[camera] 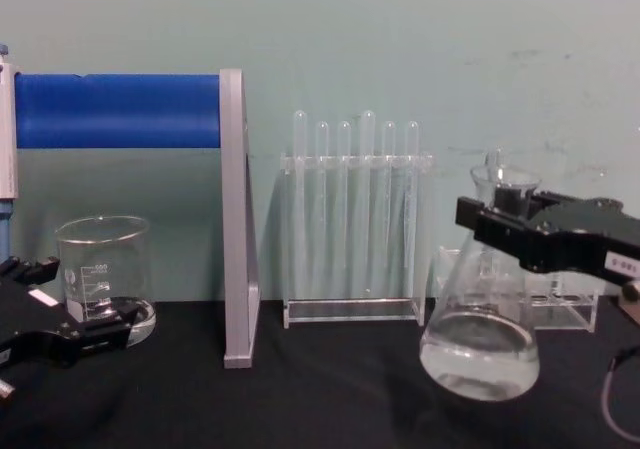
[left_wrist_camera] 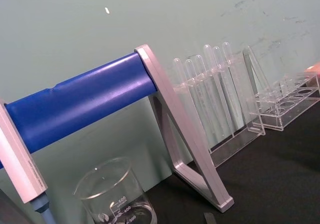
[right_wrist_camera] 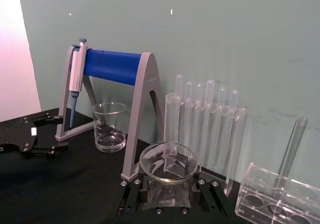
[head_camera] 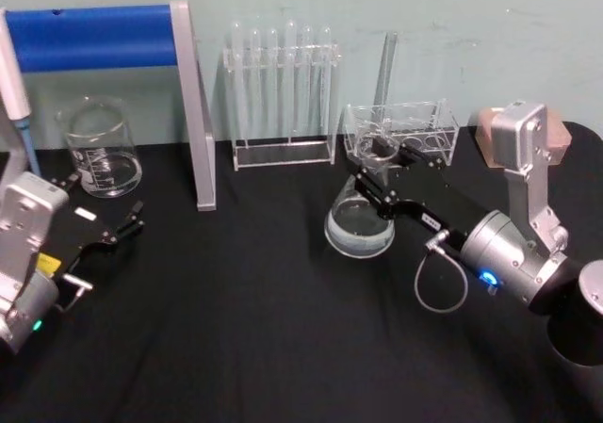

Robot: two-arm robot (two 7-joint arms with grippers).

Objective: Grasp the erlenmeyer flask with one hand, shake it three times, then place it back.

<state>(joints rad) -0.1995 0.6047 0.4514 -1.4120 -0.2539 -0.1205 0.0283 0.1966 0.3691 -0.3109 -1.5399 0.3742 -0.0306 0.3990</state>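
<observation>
The erlenmeyer flask [head_camera: 360,225] is clear glass with some clear liquid in its wide base. It is held right of centre above the black cloth, just in front of a low acrylic rack. My right gripper [head_camera: 382,162] reaches in from the right and is shut on the flask's neck, just below the flared rim. From the side, the flask [camera: 480,349] leans slightly in the black jaws of the right gripper [camera: 500,224]. Its base is clear of the cloth. In the right wrist view the flask's rim [right_wrist_camera: 167,164] sits between the jaws. My left gripper [head_camera: 104,206] rests open at the far left.
A glass beaker [head_camera: 99,150] stands at the back left beside a grey stand with a blue bar [head_camera: 193,112], which holds a pipette [head_camera: 19,103]. A tall test tube rack [head_camera: 283,103] and the low acrylic rack [head_camera: 400,131] line the back wall. The front of the cloth is bare.
</observation>
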